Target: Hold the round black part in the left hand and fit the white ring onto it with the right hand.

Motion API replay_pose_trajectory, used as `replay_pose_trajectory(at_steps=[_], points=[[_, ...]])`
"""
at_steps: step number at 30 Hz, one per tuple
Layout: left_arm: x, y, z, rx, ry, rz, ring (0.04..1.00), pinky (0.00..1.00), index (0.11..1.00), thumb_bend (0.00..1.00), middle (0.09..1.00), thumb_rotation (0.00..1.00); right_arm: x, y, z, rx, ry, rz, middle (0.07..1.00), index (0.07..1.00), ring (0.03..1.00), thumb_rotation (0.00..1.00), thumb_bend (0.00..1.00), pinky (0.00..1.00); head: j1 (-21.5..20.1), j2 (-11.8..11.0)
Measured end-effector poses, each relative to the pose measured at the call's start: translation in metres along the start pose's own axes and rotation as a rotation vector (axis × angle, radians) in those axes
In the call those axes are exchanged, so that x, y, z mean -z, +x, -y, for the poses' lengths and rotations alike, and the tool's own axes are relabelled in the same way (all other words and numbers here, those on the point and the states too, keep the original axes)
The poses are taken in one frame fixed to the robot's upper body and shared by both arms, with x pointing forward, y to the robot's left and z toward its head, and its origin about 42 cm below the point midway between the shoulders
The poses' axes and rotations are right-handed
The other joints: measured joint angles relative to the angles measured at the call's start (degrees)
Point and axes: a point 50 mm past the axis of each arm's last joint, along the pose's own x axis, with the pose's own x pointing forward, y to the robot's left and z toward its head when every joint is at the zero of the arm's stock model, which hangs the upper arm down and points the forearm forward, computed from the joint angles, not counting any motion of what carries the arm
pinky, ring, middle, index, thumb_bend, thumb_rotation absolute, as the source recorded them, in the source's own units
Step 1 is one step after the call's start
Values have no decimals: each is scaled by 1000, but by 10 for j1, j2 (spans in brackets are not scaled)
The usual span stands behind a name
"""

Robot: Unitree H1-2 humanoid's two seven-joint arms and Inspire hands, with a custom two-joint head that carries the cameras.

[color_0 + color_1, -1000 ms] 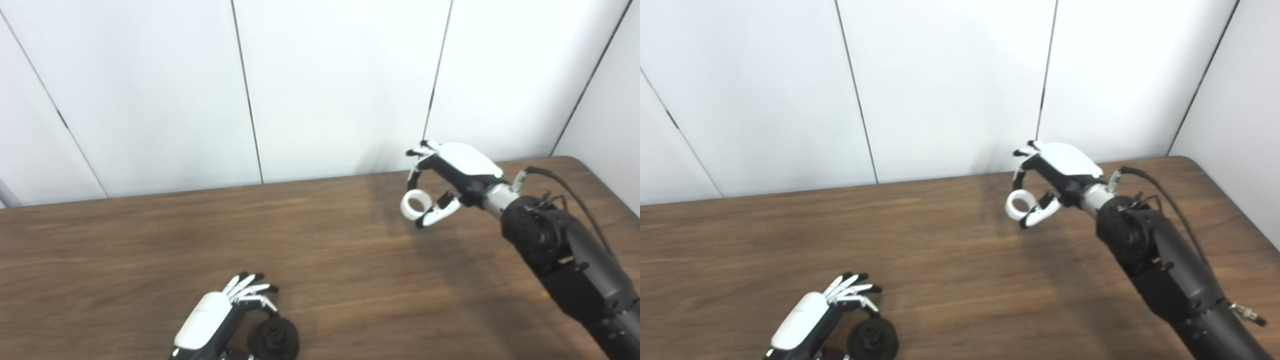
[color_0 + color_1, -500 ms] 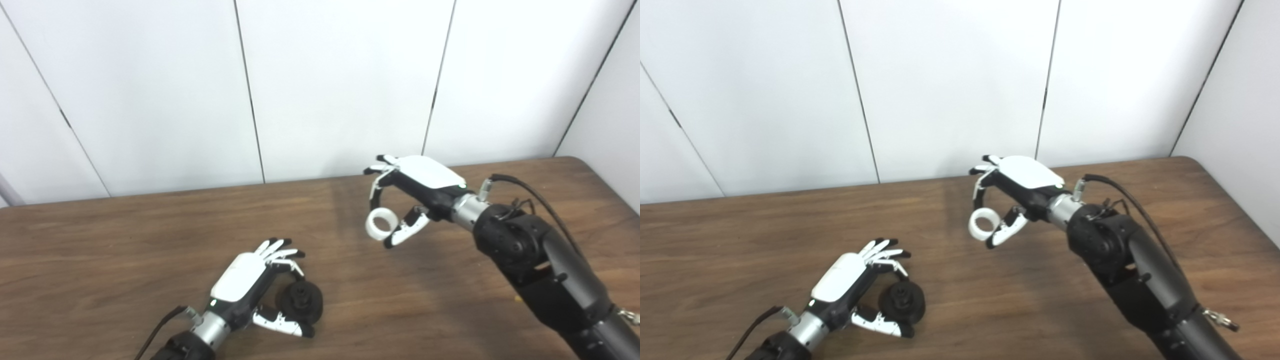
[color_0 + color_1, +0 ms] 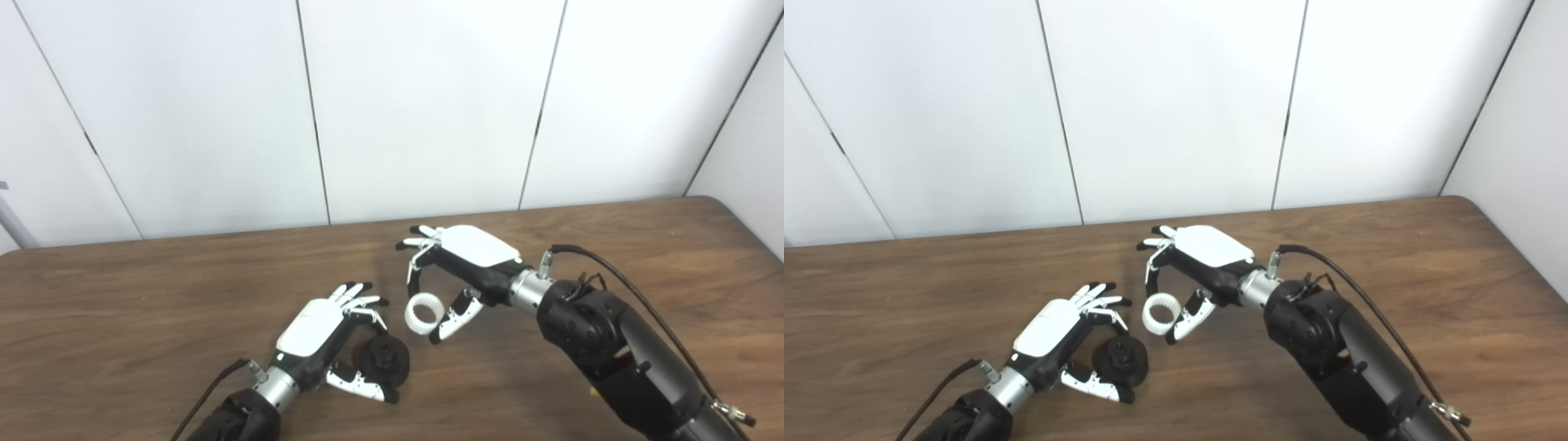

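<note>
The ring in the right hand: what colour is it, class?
White; the ring shows best in the left eye view, pinched by the right hand.

worktop (image 3: 122, 318): brown wood grain, matt | white ring (image 3: 424, 313): plastic-looking, ribbed inside | round black part (image 3: 384, 361): matt black | both hands: glossy white shells

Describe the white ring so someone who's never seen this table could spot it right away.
On the brown wooden table, look near the middle, where two robot hands meet. The right hand pinches the white ring above the tabletop. It is a small pale hoop with a ribbed inner wall, just up and right of the round black part in the left hand, the only other loose item.
</note>
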Motion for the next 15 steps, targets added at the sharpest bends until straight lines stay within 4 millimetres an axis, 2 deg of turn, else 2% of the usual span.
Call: replay_pose_trajectory(at_steps=[15], points=[[0, 7, 2, 2, 40, 17, 971, 1000, 482, 521, 862, 48, -17, 4, -2, -19, 8, 55, 913, 479, 1000, 127, 517, 1000, -4, 1]])
